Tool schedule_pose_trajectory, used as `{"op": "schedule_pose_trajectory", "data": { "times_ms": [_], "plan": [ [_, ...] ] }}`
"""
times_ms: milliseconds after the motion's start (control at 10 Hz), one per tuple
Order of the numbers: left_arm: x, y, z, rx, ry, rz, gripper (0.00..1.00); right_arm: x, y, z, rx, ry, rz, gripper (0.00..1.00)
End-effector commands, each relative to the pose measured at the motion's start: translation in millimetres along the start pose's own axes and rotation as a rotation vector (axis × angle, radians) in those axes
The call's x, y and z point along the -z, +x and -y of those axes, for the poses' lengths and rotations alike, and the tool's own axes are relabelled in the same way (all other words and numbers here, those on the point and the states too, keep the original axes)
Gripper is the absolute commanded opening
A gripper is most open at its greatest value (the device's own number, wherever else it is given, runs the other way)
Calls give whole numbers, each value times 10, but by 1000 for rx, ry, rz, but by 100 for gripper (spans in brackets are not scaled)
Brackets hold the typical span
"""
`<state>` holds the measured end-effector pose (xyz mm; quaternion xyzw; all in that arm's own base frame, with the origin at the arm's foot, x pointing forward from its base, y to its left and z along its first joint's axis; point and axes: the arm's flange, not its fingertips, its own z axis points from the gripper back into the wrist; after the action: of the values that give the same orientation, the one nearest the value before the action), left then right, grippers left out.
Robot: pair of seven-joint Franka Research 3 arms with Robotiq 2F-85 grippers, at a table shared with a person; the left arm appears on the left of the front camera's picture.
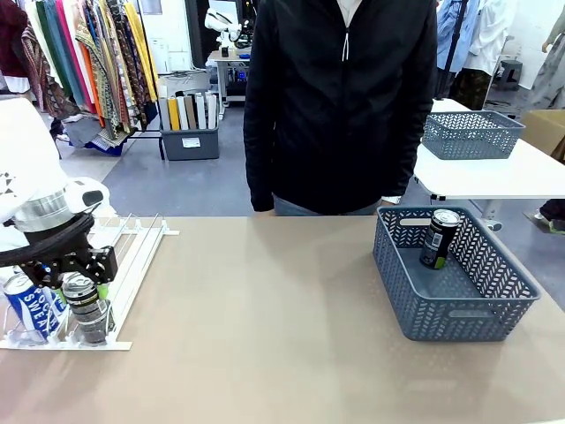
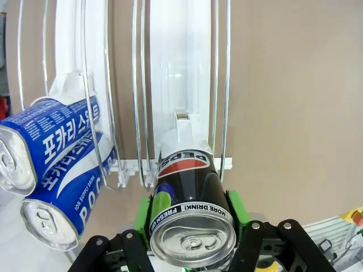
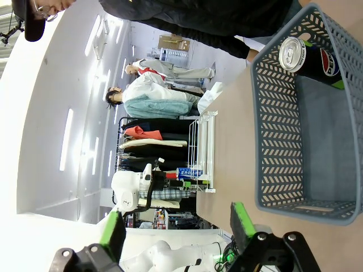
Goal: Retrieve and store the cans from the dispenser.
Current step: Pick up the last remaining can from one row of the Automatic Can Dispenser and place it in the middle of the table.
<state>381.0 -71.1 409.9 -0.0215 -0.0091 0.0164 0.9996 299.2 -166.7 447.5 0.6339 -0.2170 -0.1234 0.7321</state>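
Observation:
The white rail dispenser lies at the table's left. At its low end my left gripper is shut on a black Pepsi can. In the left wrist view the green pads press both sides of that can, which lies in the right lane of the dispenser. Two blue Pocari Sweat cans lie in the other lane, and both blue cans show in the front view. My right gripper is open with nothing between its fingers, near the basket.
A grey mesh basket stands on the table's right and holds one upright black Pepsi can. A person in a black jacket stands at the far edge. Bare tabletop spreads between dispenser and basket.

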Motion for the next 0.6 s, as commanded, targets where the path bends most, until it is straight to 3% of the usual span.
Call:
{"op": "schedule_pose_trajectory", "data": {
  "times_ms": [0, 500],
  "plan": [
    [-178, -20, 30, -8, -7, 28, 0, -8, 9, -31, -8, 11, 0, 100],
    [-1761, -522, 24, -22, 4, 186, 0, -8, 9, -31, -8, 11, 0, 100]
  ]
}}
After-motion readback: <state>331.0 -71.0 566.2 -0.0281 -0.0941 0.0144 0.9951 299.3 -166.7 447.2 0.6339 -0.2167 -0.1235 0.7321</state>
